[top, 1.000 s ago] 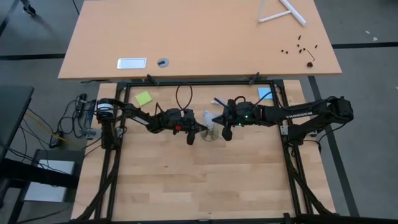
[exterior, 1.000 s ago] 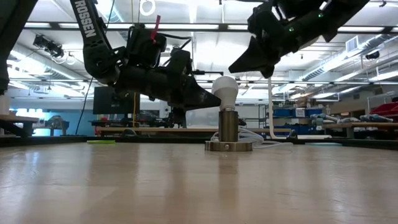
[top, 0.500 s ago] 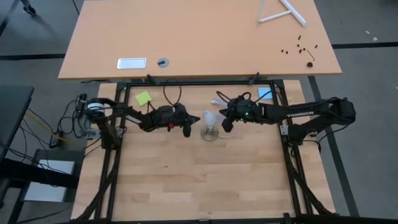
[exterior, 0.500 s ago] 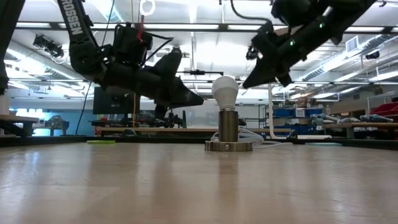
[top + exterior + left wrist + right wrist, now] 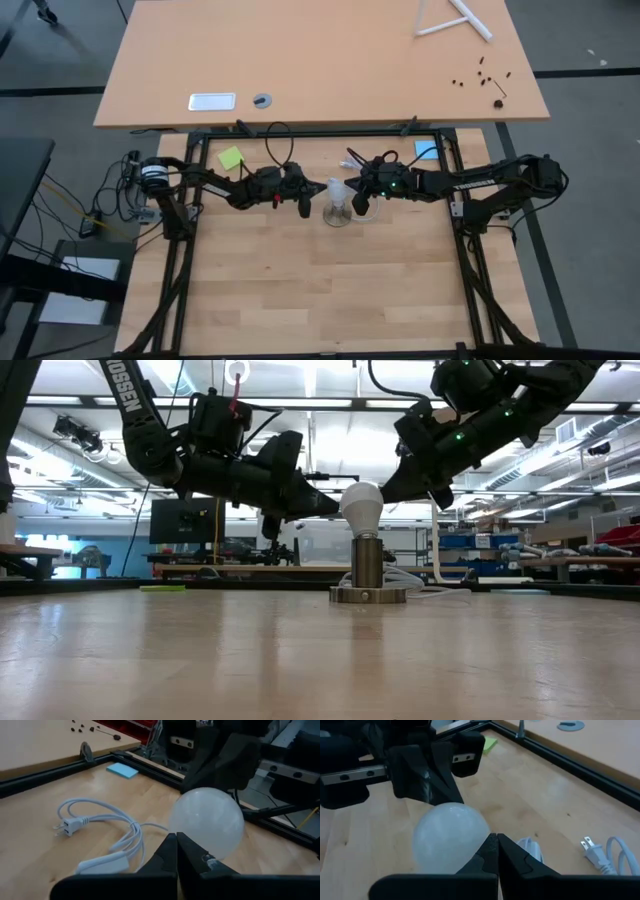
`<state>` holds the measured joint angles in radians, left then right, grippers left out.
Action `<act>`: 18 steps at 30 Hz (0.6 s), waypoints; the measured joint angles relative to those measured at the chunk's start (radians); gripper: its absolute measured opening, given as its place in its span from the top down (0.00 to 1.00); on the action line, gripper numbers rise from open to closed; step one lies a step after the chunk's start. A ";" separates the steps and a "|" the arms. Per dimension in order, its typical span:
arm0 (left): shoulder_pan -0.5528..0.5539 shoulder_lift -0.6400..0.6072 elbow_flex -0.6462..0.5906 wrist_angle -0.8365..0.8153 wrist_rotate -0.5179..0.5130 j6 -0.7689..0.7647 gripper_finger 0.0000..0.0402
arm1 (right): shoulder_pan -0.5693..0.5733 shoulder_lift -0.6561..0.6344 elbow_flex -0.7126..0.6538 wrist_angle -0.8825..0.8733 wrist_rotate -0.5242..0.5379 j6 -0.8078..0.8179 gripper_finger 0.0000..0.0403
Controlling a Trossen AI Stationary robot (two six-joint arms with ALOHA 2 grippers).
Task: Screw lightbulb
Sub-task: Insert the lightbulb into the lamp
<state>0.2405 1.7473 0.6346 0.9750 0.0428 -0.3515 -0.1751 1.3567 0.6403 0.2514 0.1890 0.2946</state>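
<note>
Both claws are pinched closed, holding nothing. The left gripper (image 5: 325,507) and right gripper (image 5: 392,492) flank the lightbulb (image 5: 361,507), which stands upright in its socket (image 5: 368,578); open tabletop (image 5: 330,290) lies in front.

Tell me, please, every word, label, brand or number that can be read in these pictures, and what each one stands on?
"ROSSEN": white letters on the left arm's upper link in the low view; the first letter is cut off by the picture's edge.
White lettering on the right arm's link in the high view: too small to read.
Lightbulb, socket, sticky notes: no text visible.
</note>
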 joint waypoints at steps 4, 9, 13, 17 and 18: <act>0.000 0.000 0.000 0.007 0.012 0.000 1.00 | 0.016 0.000 0.000 0.006 -0.003 -0.009 0.98; 0.000 0.000 0.001 0.033 0.031 0.000 1.00 | 0.035 0.000 0.000 0.005 -0.002 -0.020 0.97; -0.003 0.001 0.010 0.031 0.049 0.000 1.00 | 0.038 0.000 0.000 0.005 -0.002 -0.028 0.97; -0.013 0.001 0.018 0.031 0.052 0.006 1.00 | 0.038 -0.001 0.000 0.005 -0.002 -0.034 0.97; -0.014 0.001 0.021 0.031 0.056 0.006 1.00 | 0.038 -0.001 0.000 0.005 -0.002 -0.036 0.97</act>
<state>0.2261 1.7485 0.6559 1.0059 0.0987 -0.3450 -0.1371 1.3560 0.6403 0.2564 0.1871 0.2590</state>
